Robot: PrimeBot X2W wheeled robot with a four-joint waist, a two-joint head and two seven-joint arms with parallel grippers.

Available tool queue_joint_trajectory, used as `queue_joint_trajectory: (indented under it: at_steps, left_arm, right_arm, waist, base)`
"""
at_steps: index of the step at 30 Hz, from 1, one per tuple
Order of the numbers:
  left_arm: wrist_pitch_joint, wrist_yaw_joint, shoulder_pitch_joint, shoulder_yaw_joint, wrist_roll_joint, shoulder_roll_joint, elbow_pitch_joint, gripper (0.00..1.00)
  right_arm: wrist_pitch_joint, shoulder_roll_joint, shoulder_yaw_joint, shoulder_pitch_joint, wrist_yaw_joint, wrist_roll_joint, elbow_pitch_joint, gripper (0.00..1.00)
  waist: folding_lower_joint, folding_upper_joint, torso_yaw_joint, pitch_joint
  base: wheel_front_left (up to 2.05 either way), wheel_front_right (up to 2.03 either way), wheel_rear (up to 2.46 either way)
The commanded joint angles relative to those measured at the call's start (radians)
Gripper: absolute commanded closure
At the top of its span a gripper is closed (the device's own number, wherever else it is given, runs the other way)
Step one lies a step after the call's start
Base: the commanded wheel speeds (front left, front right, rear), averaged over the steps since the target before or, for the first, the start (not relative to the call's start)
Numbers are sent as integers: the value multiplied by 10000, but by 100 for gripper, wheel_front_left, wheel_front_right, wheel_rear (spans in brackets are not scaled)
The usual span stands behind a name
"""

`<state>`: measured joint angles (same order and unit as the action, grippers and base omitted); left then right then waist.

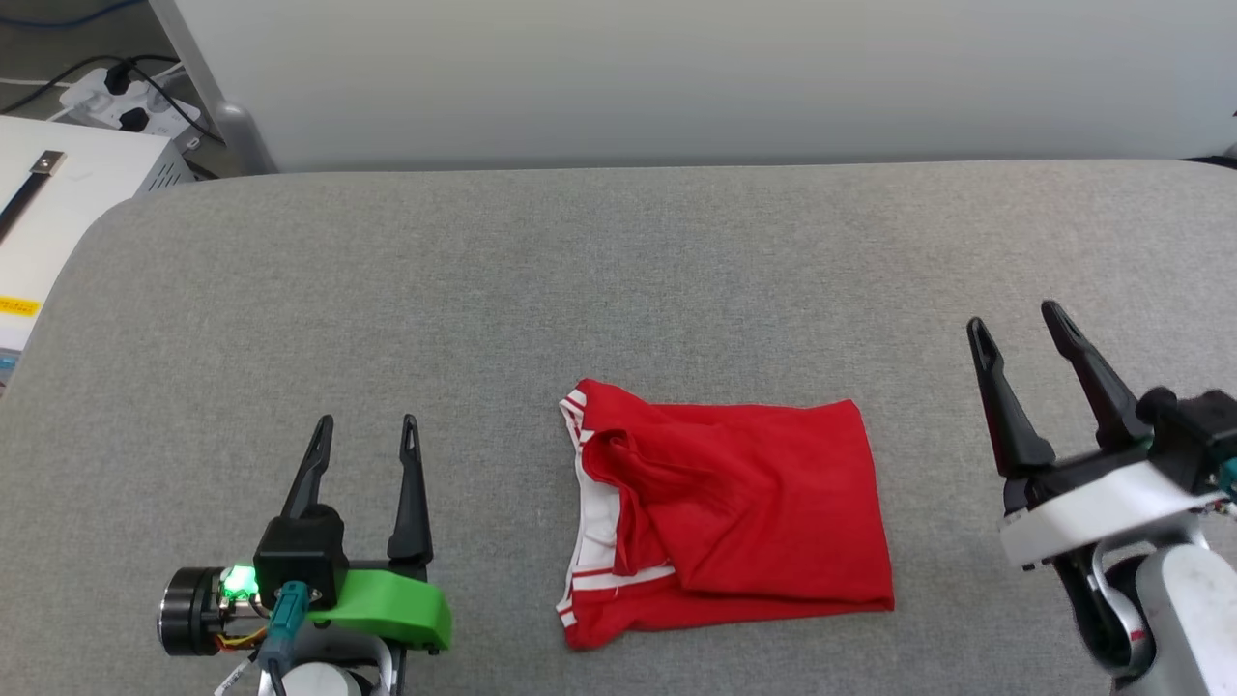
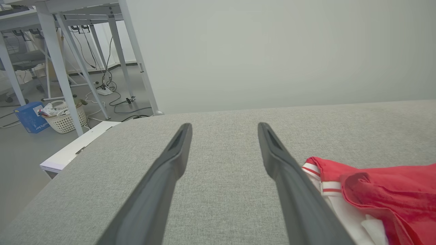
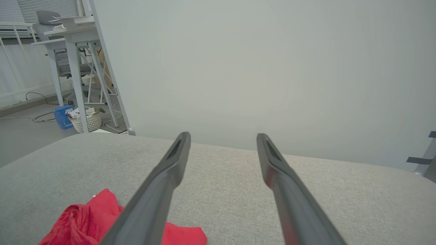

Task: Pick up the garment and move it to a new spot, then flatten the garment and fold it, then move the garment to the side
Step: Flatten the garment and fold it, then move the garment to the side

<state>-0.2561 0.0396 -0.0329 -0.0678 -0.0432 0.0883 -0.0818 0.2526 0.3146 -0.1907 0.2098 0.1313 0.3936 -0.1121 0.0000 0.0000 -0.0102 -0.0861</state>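
Observation:
The garment (image 1: pixel 734 507) is a red T-shirt with white striped sleeve trim, lying folded into a rough rectangle on the grey padded table (image 1: pixel 618 271), near the front middle. My left gripper (image 1: pixel 367 432) stands open to the left of it, well apart, with nothing between its fingers. My right gripper (image 1: pixel 1017 322) is open too, raised off to the right of the shirt and holding nothing. In the left wrist view the garment (image 2: pixel 381 194) lies at the lower right beside the open left gripper (image 2: pixel 223 128). In the right wrist view the garment (image 3: pixel 88 224) is at the lower left of the open right gripper (image 3: pixel 222 136).
A pale wall panel (image 1: pixel 676 77) stands behind the table. A white unit (image 1: pixel 58 203) with a power strip (image 1: pixel 126 97) sits past the table's left corner. On the floor beyond are desk legs (image 2: pixel 61 61), a white basket (image 2: pixel 64 117) and a blue box (image 2: pixel 29 117).

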Motion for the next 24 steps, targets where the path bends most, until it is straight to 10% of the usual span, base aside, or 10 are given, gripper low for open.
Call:
queue_joint_trajectory:
  at_steps: [1, 24]
  left_arm:
    - [-57, -23, 190, 15, 39, 33, 42, 0]
    - [-57, -43, 464, -29, -39, -43, -13, 0]
  right_arm:
    - [88, -217, 202, -353, -6, -125, 165, 0]
    - [91, -1169, 1178, -2188, -6, -1114, 1095, 0]
  waist:
    - [0, 0, -51, 91]
    - [0, 0, 191, 198]
  base:
    - [0, 0, 0]
    - [0, 0, 0]
